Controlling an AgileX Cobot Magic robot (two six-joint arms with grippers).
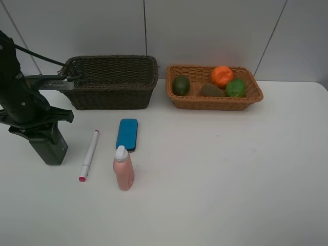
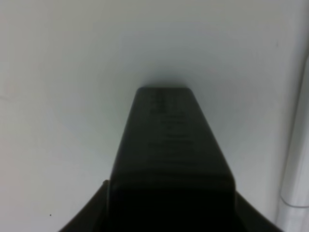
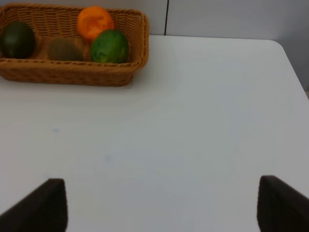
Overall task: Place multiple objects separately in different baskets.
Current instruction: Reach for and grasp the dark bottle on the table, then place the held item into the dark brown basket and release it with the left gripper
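Observation:
A dark green box-shaped block (image 1: 50,147) (image 2: 169,154) stands at the left of the white table. My left gripper (image 1: 37,129) comes down over its top and is closed on it. To its right lie a white marker (image 1: 89,155) and a blue eraser block (image 1: 127,134), with a pink bottle with a white cap (image 1: 123,171) upright in front. The dark brown basket (image 1: 113,96) looks empty. The tan basket (image 1: 215,103) (image 3: 72,77) holds two green fruits (image 1: 181,85) (image 1: 236,88), a kiwi (image 1: 211,90) and an orange (image 1: 222,76). My right gripper (image 3: 161,205) is open over bare table.
Both baskets stand side by side against the back wall. The table's right edge and rounded far corner (image 3: 285,48) show in the right wrist view. The right arm does not show in the exterior view.

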